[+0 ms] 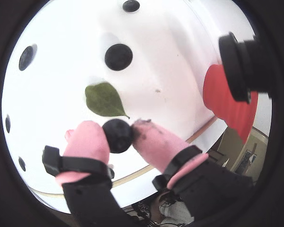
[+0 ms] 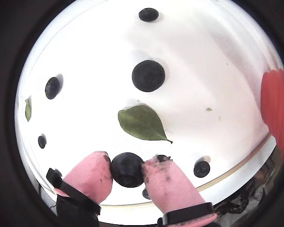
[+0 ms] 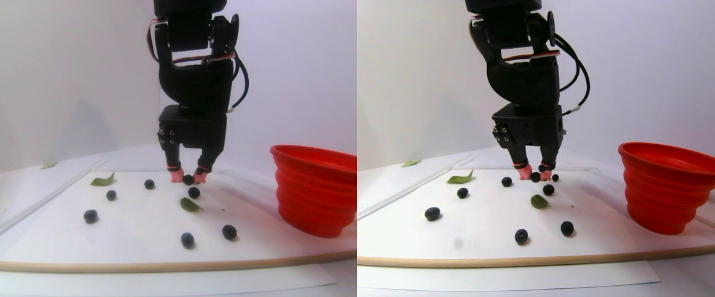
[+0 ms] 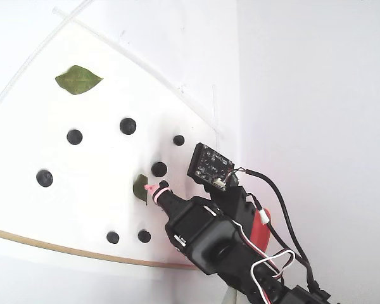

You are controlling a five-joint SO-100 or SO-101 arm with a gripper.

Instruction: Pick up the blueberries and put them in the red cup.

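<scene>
**Berry pinched above the white sheet**

The red cup [image 3: 315, 189] stands at the right edge of the sheet in the stereo pair view. The gripper [image 2: 128, 171], nearly closed, pinches one blueberry [image 2: 127, 170] between its pink tips, near a green leaf [image 2: 142, 122]. Other blueberries [image 2: 148, 75] lie scattered.

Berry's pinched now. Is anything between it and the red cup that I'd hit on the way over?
Nothing visible blocks it. The gripper holds a blueberry, and the red cup stands right of it in the stereo pair view, beyond bare white sheet. Only the cup's tall wall needs clearing.
</scene>
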